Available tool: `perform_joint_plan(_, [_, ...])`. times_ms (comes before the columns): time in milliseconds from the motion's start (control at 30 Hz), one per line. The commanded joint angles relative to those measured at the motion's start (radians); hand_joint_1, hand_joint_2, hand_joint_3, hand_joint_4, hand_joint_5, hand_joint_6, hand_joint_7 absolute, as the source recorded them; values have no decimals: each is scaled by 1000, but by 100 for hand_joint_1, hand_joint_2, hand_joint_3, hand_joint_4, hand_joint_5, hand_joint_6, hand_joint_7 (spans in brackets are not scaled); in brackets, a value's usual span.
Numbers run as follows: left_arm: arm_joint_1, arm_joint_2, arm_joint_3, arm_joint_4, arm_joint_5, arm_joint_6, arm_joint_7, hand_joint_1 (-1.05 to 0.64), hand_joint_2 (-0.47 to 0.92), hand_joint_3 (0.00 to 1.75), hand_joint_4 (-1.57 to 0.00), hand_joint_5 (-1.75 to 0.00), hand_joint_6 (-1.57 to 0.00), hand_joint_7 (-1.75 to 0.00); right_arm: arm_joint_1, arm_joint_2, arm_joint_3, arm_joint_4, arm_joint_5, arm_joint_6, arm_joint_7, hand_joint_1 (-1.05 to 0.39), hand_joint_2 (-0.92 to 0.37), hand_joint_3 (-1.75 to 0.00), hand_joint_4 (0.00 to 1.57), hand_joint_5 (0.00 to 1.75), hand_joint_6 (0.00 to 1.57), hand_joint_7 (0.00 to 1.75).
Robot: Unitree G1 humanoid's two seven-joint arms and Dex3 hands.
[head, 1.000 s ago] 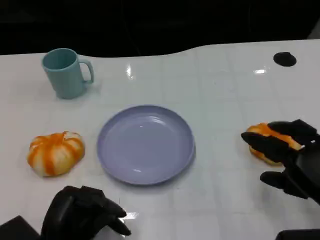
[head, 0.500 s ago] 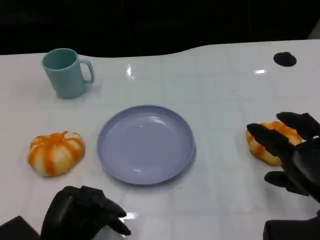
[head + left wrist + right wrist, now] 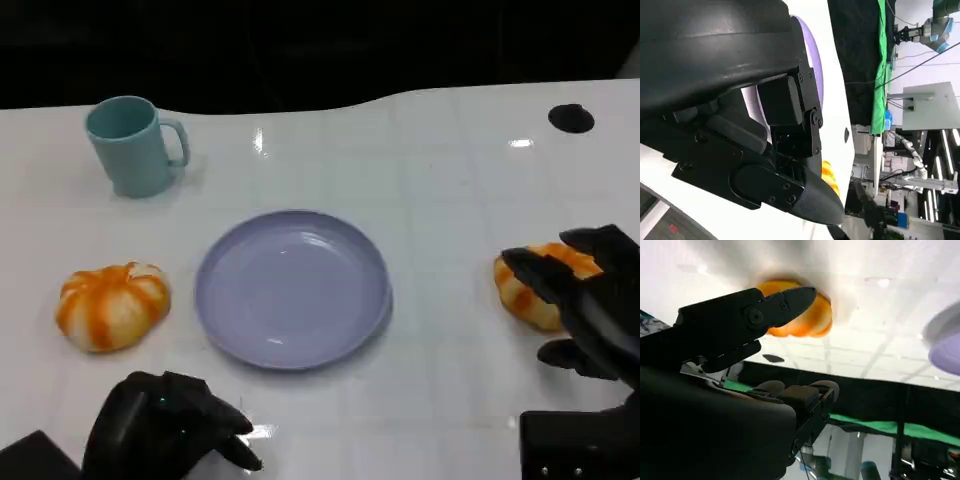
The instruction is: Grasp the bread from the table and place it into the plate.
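- Fingers (image 3: pixel 548 277) of the right hand (image 3: pixel 590 305) are spread, arched over the near side of an orange-and-white bread roll (image 3: pixel 532 288) without clearly closing on it; contact cannot be judged.
- Beyond those fingertips, the roll sits on the white table (image 3: pixel 440 180).
- Well off to their left lies the lavender plate (image 3: pixel 291 288).
- Curled-in fingers of the left hand (image 3: pixel 165 425) hold nothing, near the plate's front rim.
- Left of that hand's fingers sits a second bread roll (image 3: pixel 110 305); farther back, a teal mug (image 3: pixel 132 145).
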Motion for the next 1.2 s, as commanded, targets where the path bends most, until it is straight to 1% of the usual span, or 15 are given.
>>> perform_joint_plan(33, [3, 11, 4, -6, 1, -4, 4, -105, 89, 0, -157, -43, -157, -25, -16, -4, 22, 12, -4, 29, -13, -47, -78, 0, 5, 57, 40, 2])
perform_joint_plan(100, [4, 11, 3, -7, 4, -9, 6, -105, 89, 0, -157, -43, -157, -25, -20, -6, 31, 12, -4, 46, 0, -46, -78, 0, 5, 56, 39, 1])
perform_joint_plan(233, [4, 10, 4, -3, 1, -11, 3, -105, 90, 0, -157, -43, -157, -24, -43, -5, 48, 48, 2, 57, -2, -44, -79, 0, 7, 55, 40, 1])
perform_joint_plan(400, [3, 9, 3, -1, -1, -7, 1, -105, 88, 0, -156, -42, -157, -24, -103, 8, 72, 121, 12, 85, 18, -41, -79, 0, 9, 50, 41, 1])
perform_joint_plan(600, [10, 8, 2, -11, 3, -6, 9, -105, 89, 0, -157, -43, -157, -24, -185, 27, 107, 255, 26, 98, 2, -37, -80, 0, 15, 39, 41, 0])
perform_joint_plan(700, [15, 7, 2, -18, 2, -3, 10, -105, 89, 0, -157, -43, -157, -25, -224, 41, 128, 335, 28, 107, -18, -36, -80, 0, 16, 35, 39, 0])
perform_joint_plan(833, [20, 8, 0, -26, 6, -3, 14, -105, 89, 0, -157, -43, -157, -25, -262, 53, 150, 413, 37, 109, -38, -36, -80, 0, 17, 32, 38, 0])
perform_joint_plan(1100, [27, 9, -2, -39, 6, 1, 17, -105, 89, 0, -157, -43, -157, -25, -315, 67, 198, 529, 52, 111, -50, -41, -82, 0, 27, 18, 39, 0])
perform_joint_plan(1200, [28, 10, -3, -43, 6, 4, 16, -105, 89, 0, -157, -43, -157, -25, -336, 71, 215, 584, 60, 92, -72, -41, -83, 0, 39, 15, 46, 2])
